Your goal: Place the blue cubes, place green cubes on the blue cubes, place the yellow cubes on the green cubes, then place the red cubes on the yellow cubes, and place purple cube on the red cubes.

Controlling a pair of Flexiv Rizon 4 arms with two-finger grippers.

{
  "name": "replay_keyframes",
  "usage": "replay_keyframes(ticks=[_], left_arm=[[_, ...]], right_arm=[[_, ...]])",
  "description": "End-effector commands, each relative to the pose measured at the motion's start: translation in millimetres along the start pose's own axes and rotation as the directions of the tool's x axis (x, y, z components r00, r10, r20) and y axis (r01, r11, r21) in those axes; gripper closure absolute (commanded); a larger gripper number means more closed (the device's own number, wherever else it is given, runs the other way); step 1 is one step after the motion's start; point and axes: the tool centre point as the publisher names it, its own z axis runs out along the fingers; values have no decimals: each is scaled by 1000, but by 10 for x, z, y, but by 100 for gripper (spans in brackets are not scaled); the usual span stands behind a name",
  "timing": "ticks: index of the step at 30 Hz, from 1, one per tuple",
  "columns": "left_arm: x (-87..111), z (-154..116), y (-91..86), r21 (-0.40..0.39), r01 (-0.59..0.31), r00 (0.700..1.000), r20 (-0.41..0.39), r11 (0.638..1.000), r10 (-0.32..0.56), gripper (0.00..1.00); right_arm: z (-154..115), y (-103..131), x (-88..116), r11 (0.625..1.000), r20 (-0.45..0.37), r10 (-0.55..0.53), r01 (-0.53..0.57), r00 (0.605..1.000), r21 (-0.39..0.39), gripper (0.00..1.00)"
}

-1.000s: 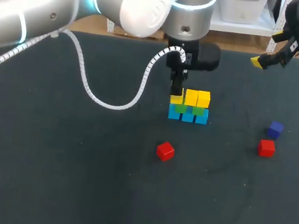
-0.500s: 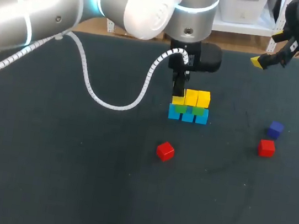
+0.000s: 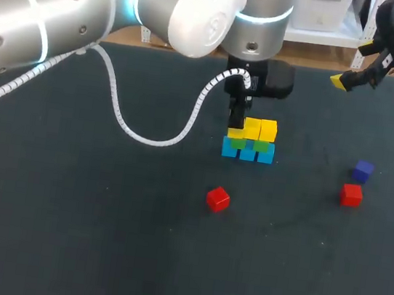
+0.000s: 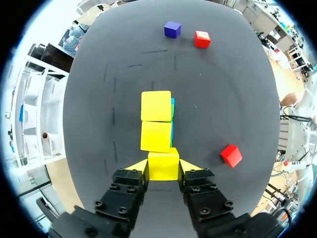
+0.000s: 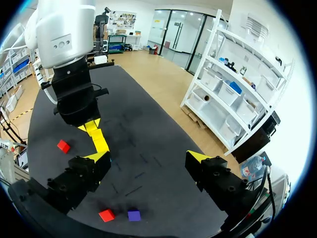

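Pinching the yellow cube (image 4: 163,166) from both sides, left jaws sit narrow (right jaws spread wide).

Matt and dark across the table top (image 3: 63,209), smooth and plastic-looking on the yellow cubes (image 4: 156,105), glossy on the left arm's white shell (image 3: 205,13)
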Motion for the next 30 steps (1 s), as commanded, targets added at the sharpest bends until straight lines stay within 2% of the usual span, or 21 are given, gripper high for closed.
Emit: replay_keyframes(ticks=[1, 28, 29, 30], left_arm=[[-8, 12, 27, 2, 0, 1000, -3, 1000, 0, 100], [-20, 50, 75, -3, 3, 1000, -7, 1000, -3, 100], [-22, 52, 71, -2, 2, 1000, -8, 1000, -2, 98], [-23, 52, 71, -2, 1, 1000, -8, 1000, -1, 82]], right_arm=[[-8, 20, 3, 1000, -1, 1, -1, 1000, 8, 0], [-8, 20, 3, 1000, -1, 1, -1, 1000, 8, 0], [-8, 20, 3, 1000, -1, 1, -1, 1000, 8, 0], [-8, 20, 3, 1000, -1, 1, -1, 1000, 8, 0]])
